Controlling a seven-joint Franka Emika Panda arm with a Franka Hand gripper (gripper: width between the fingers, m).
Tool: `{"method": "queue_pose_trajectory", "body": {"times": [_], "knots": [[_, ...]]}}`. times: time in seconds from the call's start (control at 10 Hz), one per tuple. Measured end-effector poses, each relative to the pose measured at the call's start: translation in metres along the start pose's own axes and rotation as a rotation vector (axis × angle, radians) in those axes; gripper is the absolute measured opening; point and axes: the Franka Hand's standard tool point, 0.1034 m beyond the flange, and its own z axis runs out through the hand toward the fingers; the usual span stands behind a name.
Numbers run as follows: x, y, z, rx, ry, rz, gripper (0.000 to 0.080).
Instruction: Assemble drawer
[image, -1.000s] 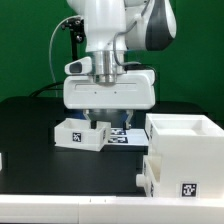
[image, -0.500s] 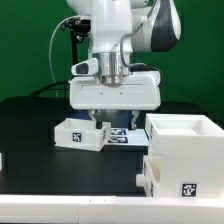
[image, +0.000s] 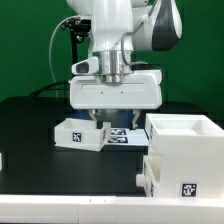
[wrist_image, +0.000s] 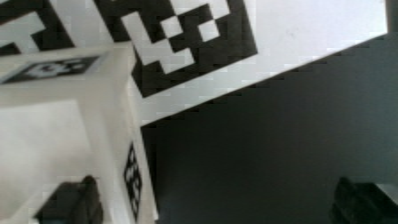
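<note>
We saw claw (image: 97, 119) hanging low over small tray (image: 82, 133) near middle of black bench (image: 30, 125), fingers spread, gripping nothing. Wrist view showed one finger (wrist_image: 71, 201) over tray's white floor, other over dark bench. Tray (wrist_image: 63, 140) lay partly on marker board (image: 122, 136). Tall casing (image: 186, 153) stood at exterior view's right, well apart from claw.
</note>
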Motion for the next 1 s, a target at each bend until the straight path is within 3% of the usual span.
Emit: {"method": "queue_pose_trajectory", "body": {"times": [0.3,1.0], "knots": [[0.01,0.027,-0.002,-0.004,-0.021,0.036,0.0649],[0.006,0.025,0.0,0.0,-0.041,0.05,0.0649]]}}
